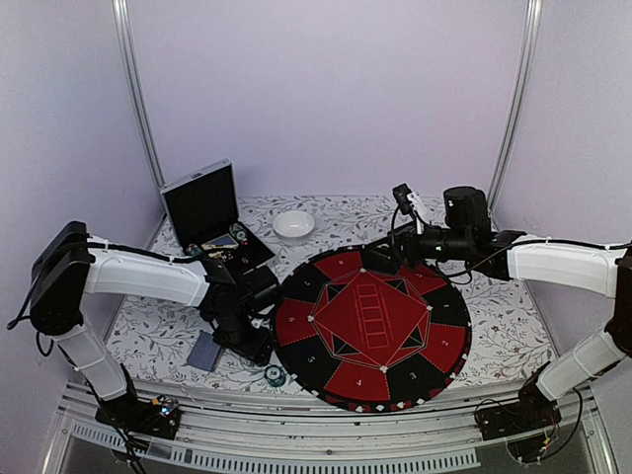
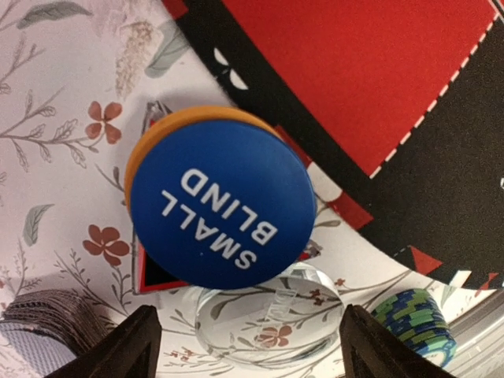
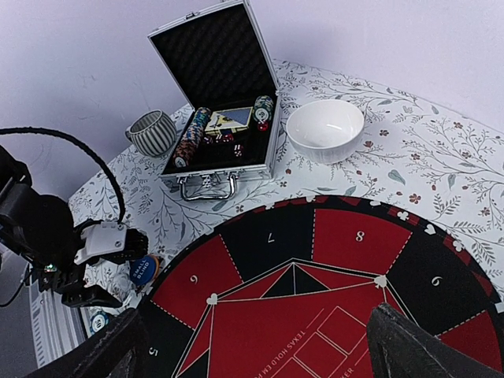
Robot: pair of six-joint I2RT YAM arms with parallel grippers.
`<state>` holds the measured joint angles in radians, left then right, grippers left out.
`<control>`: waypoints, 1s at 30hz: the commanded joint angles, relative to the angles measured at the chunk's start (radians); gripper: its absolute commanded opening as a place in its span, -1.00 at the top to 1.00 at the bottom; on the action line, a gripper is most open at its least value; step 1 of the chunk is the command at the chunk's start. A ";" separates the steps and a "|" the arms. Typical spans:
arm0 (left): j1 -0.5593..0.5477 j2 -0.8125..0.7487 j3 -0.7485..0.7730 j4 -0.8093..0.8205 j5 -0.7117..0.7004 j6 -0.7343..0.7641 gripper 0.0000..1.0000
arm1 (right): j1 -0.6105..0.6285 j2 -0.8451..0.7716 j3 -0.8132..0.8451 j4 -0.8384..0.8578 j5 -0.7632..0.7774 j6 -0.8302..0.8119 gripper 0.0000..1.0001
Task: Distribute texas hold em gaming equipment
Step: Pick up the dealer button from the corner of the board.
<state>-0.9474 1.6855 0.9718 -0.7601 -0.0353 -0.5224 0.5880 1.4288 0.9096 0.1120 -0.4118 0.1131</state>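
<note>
So the left pincer [image 2: 250,319] is hovering low over the table [image 2: 55,79], just off the left edge of the red-and-black mat [image 2: 354,79]. Its jaws are spread wide with nothing pinched between them. Right beside it sits the blue "SMALL BLIND" disc [image 2: 220,209], stacked on the orange disc [image 2: 157,130]. A clear round disc [image 2: 315,291] lies beside them on the near side. There's a little stack of blue-green chips [image 2: 413,323] close by, and the grey-blue deck of cards [image 2: 43,323] is off on the other side.

The right pincer [image 3: 256,331] hangs over the far part of the mat, gaping open, holding nothing. The silver case [image 3: 220,87] stands open at far left with more chips [image 3: 191,135] inside, between a striped cup [image 3: 151,132] and a white bowl [image 3: 325,130].
</note>
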 commanded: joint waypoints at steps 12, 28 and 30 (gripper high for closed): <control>-0.035 -0.008 0.041 -0.008 -0.007 0.010 -0.83 | 0.006 0.031 0.023 -0.017 -0.006 -0.013 -0.98; -0.032 0.038 0.019 -0.037 -0.011 0.003 -0.68 | 0.006 0.035 0.023 -0.033 -0.007 -0.018 -0.98; -0.033 0.033 0.009 -0.044 -0.006 0.000 -0.65 | 0.006 0.039 0.027 -0.034 -0.008 -0.017 -0.97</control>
<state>-0.9714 1.7138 1.0054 -0.7708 -0.0437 -0.5171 0.5880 1.4509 0.9096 0.0834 -0.4129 0.1074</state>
